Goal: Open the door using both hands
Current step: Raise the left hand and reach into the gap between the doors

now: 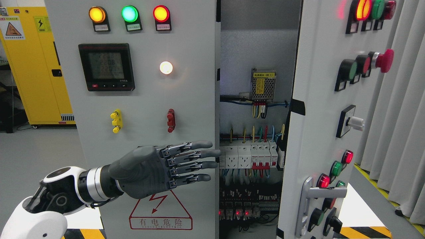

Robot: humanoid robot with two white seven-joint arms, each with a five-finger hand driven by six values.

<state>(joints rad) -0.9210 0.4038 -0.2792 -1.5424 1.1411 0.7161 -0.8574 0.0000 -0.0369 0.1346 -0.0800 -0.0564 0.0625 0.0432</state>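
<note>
Head view: left hand point(159, 167), fingers straight and spread, holding nothing, lies flat across the left door point(146, 99), fingertips point(212, 153) at its right edge. Right of that door, the cabinet interior point(254, 132) shows breakers and wiring. Farther right, the right door point(318, 132) stands swung open.

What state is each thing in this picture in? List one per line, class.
Left door: closed.
Right door: swung open, showing the wiring.
Left robot hand: open, fingers straight, at the left door's inner edge.
Three top lamps: lit amber, green, red.
White lamp: lit.
Meter display: on.
Yellow cabinet: shut.
</note>
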